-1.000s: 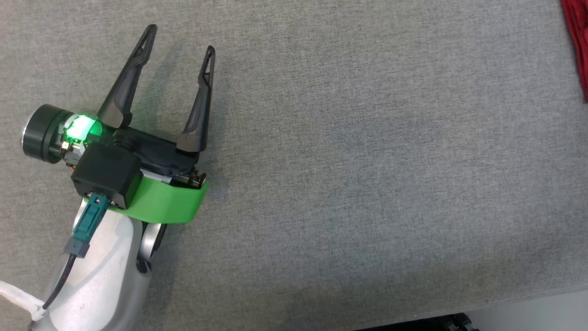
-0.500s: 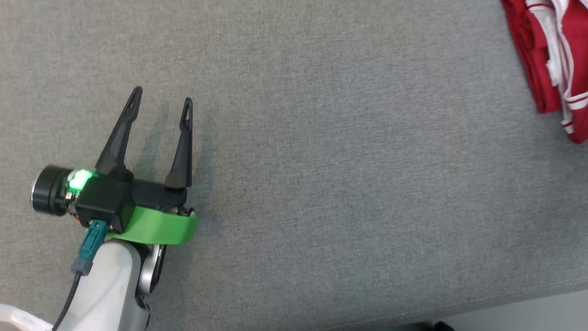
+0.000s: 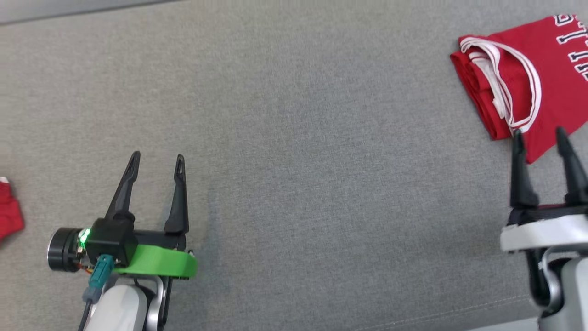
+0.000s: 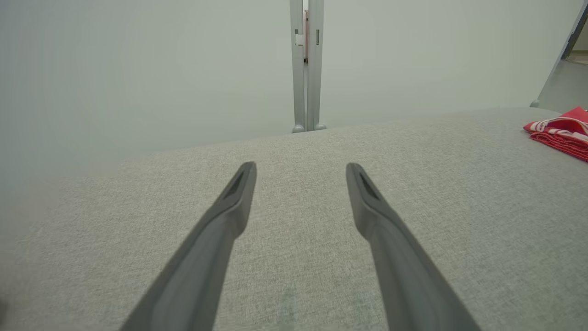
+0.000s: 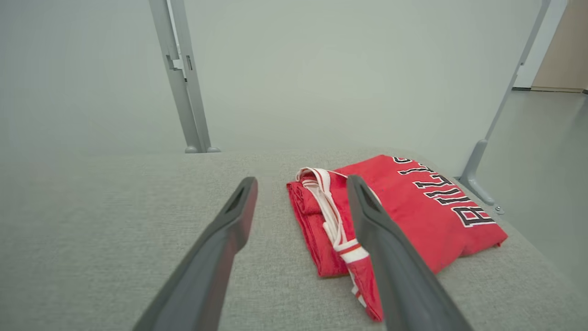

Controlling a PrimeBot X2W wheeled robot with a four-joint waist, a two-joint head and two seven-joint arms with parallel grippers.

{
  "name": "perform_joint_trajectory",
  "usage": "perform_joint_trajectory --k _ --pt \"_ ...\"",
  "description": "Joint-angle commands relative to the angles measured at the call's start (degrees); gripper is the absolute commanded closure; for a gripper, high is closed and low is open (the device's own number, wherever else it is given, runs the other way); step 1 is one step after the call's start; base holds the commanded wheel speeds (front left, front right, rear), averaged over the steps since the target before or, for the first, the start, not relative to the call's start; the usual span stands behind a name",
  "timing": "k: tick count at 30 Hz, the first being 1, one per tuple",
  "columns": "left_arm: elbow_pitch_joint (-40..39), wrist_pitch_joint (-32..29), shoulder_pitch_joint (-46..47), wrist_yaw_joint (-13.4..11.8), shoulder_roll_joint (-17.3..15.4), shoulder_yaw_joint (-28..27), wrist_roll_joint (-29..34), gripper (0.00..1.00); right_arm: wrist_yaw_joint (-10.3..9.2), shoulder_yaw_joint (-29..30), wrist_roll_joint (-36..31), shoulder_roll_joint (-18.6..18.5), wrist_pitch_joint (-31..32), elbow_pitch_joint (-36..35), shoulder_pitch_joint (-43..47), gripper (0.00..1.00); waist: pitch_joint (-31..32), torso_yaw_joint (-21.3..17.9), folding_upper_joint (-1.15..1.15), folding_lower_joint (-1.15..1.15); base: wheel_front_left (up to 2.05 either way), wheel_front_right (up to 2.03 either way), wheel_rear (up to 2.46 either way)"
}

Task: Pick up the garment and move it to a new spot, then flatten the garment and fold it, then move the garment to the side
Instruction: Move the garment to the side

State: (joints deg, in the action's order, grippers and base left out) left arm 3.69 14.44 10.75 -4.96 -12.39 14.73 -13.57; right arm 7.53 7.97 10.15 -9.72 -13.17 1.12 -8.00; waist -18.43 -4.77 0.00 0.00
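The right gripper stands open and empty, its tips at the near edge of the jersey, which lies folded at the far right of the pad. The left gripper is open too, holding nothing, well apart over bare cloth. The jersey looks light, soft and limp, probably slick. A pinch through all layers at the thick folded edge by the white trim would likely keep the fold together. The pad is grey woven fabric, likely grippy. A red scrap lies at its left edge. Behind stand a pale wall and grey posts.
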Motion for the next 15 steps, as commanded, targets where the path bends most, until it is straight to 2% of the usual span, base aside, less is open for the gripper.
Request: perform_joint_trajectory --k 1,8,15 --pt "0.4 0.2 -1.3 -0.4 -0.1 -0.4 -0.5 0.0 -0.08 -1.0 -0.2 0.7 0.6 -1.2 1.7 0.0 4.1 1.7 0.0 0.0 0.0 0.0 0.0" --pt "2.4 0.4 -5.2 -1.7 0.4 -1.2 -1.7 0.0 -0.08 -5.8 0.1 3.2 2.6 -4.4 7.2 0.0 8.7 4.8 0.0 0.0 0.0 0.0 0.0" --pt "3.5 0.6 -9.2 -2.2 0.3 -1.5 -2.4 0.0 -0.08 -6.6 -0.3 3.9 4.0 -5.7 11.5 0.0 13.2 6.7 0.0 0.0 0.0 0.0 0.0"
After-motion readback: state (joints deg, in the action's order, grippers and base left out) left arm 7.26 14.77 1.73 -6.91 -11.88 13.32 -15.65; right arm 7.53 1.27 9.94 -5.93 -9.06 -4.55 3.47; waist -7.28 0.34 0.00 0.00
